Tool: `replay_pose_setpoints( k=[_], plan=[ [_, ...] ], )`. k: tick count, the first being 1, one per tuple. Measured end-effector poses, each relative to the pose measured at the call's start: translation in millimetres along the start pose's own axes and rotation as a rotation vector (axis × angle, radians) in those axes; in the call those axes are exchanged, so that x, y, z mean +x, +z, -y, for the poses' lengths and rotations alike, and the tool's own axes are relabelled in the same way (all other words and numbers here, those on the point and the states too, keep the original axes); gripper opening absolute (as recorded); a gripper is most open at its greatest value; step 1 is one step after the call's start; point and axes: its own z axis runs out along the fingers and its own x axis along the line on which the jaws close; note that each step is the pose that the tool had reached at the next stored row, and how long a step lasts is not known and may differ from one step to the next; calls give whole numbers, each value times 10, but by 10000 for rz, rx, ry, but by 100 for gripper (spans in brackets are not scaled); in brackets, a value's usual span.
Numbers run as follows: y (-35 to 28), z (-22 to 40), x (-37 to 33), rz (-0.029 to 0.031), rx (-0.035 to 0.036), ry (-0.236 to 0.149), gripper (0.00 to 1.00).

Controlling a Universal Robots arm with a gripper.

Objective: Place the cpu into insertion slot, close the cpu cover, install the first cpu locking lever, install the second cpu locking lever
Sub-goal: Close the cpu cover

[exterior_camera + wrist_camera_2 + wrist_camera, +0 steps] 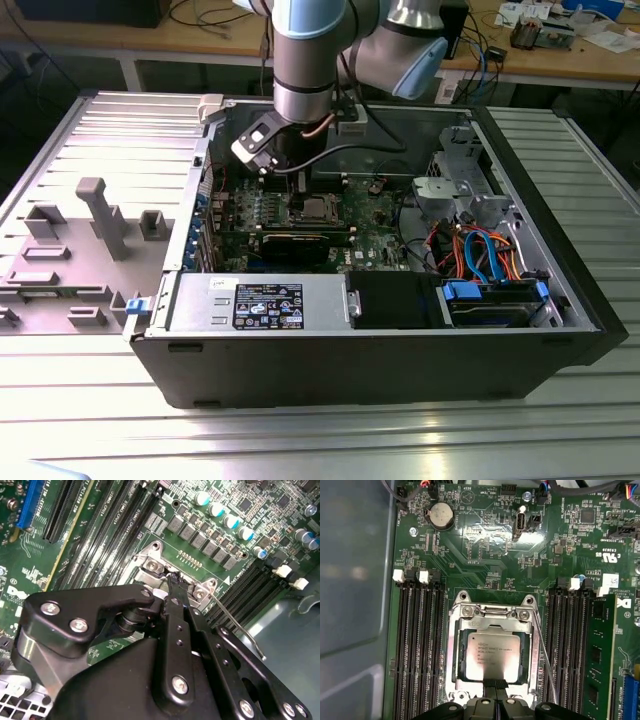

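Exterior view: my arm (310, 60) hangs over the open case (300, 370), right above the slot (315, 208). Second wrist view: my gripper (174, 582) tips the slot's rim, and one lever (235, 625) sticks up loose. First wrist view: the cpu (492, 655) is seated, the cover (492, 611) looks down, and my fingers are together on nothing. Levers still to do, I reckon.

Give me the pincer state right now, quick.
Pincer: closed, tips together at the edge of the thin square silver metal cover frame lying over the silvery-grey square chip; nothing visibly held.
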Motion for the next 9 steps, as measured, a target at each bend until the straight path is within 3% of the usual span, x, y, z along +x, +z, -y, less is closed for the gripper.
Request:
replay_pose_setpoints(
  k=[6, 9],
  plan=[
    [-36, 0, 1, -2, -1, 0, 11],
    [-37, -54, -3, -2, -1, 1, 11]
  ],
)
